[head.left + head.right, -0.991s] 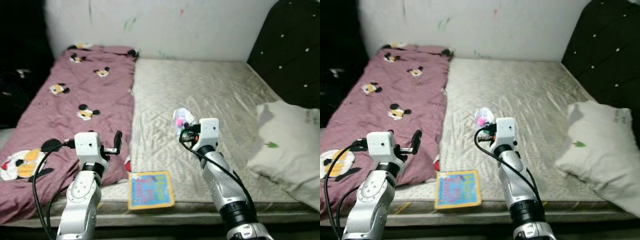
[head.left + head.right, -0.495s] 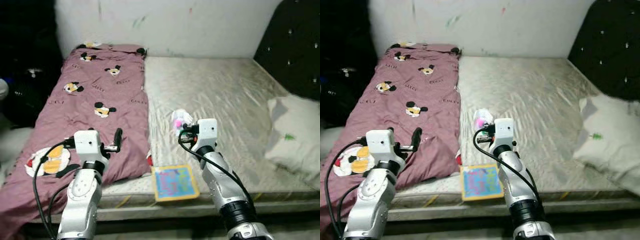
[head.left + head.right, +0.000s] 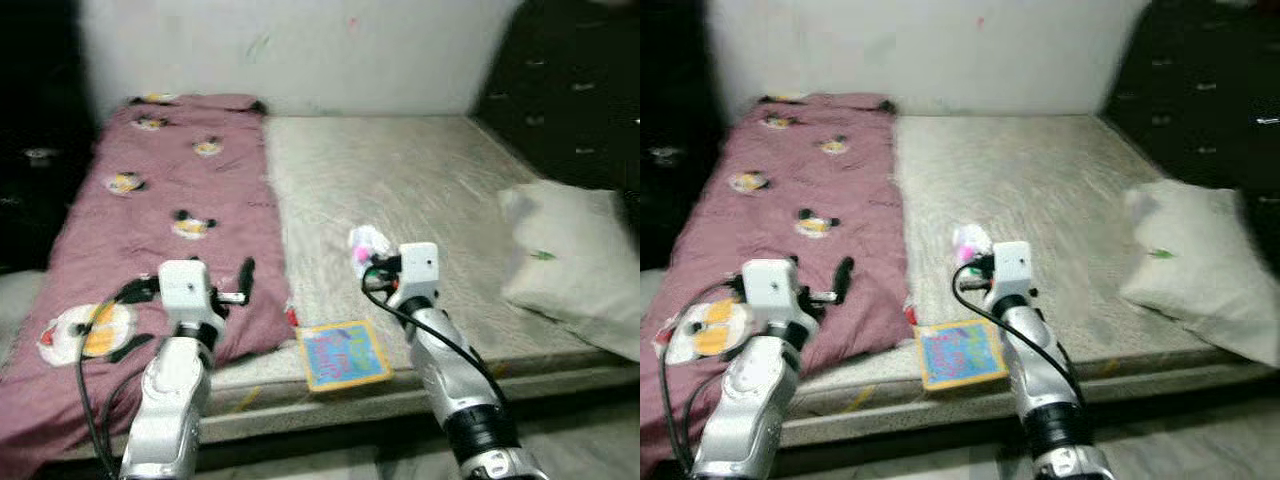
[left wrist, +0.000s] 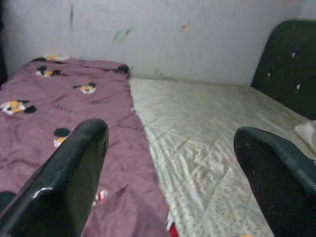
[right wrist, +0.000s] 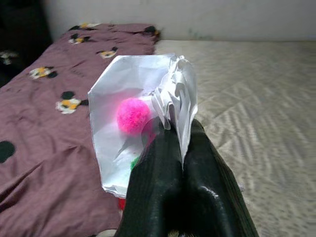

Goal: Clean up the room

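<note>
Nothing shifted: right gripper (image 5: 182, 163) still pinches, probably, a plastic bag (image 5: 133, 123); left gripper (image 4: 168, 163) fingers spread, empty.

blanket (image 3: 150, 200): matt cloth | fingers (image 5: 163, 182): glossy black (plastic-looking) | bag (image 5: 133, 103): crinkled film

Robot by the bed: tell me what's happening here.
The robot stands at the edge of the bed, tidying up. Its right gripper is shut on a white plastic bag with a pink pom-pom inside, held above the mattress. The left gripper is open and empty over the maroon blanket. A colourful book lies at the mattress edge.
</note>
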Robot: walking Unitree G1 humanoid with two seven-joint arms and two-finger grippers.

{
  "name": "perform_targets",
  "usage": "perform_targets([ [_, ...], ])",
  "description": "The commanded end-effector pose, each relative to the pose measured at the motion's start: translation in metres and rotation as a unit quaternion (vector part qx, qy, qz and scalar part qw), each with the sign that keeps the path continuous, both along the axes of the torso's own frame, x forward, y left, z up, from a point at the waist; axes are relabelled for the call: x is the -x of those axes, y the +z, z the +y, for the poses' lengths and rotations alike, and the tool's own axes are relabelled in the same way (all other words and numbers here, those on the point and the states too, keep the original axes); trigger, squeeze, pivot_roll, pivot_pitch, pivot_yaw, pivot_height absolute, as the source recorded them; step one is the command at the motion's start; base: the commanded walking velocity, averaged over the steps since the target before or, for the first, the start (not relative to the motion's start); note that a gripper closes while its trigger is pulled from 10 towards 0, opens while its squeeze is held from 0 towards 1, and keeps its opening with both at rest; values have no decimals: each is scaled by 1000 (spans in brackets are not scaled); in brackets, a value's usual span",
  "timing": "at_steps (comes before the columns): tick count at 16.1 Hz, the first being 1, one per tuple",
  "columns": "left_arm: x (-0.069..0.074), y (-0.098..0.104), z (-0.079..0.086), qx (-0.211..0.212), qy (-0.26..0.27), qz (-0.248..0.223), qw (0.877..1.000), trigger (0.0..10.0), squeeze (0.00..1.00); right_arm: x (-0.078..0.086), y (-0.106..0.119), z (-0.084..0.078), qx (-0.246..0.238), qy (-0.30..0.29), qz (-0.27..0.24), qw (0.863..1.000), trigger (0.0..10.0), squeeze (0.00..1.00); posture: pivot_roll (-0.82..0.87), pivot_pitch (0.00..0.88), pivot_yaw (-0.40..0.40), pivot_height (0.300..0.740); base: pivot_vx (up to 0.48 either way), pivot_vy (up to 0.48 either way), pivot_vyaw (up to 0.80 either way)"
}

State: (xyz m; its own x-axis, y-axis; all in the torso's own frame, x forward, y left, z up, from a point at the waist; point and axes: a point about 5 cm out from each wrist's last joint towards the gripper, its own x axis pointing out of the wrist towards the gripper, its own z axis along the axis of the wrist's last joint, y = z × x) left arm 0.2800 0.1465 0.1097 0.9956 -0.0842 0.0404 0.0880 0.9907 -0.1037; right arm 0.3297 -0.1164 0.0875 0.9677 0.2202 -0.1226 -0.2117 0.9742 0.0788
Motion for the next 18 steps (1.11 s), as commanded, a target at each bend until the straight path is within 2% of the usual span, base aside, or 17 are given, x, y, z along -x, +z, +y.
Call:
perform_targets([
  [1, 2, -1, -2, 2, -5, 2, 1000, 10000, 0, -2, 4, 1, 2, 4, -5, 1000, 10000, 0, 32, 0, -34, 740, 334, 0, 0],
  [8, 3, -3, -3, -2, -9, 4, 1000, 10000, 0, -2, 3, 1, 6, 8, -5, 1000, 10000, 0, 35, 0, -35, 740, 347, 0, 0],
  [14, 3, -8, 2, 1, 15, 23, 1000, 10000, 0, -2, 2, -1, 6, 7, -4, 1000, 10000, 0, 38, 0, -36, 740, 0, 0, 0],
  [18, 3, -8, 0, 0, 9, 24, 1000, 10000, 0, -2, 1, -1, 5, 5, -2, 1000, 10000, 0, 38, 0, -35, 740, 0, 426, 0],
])
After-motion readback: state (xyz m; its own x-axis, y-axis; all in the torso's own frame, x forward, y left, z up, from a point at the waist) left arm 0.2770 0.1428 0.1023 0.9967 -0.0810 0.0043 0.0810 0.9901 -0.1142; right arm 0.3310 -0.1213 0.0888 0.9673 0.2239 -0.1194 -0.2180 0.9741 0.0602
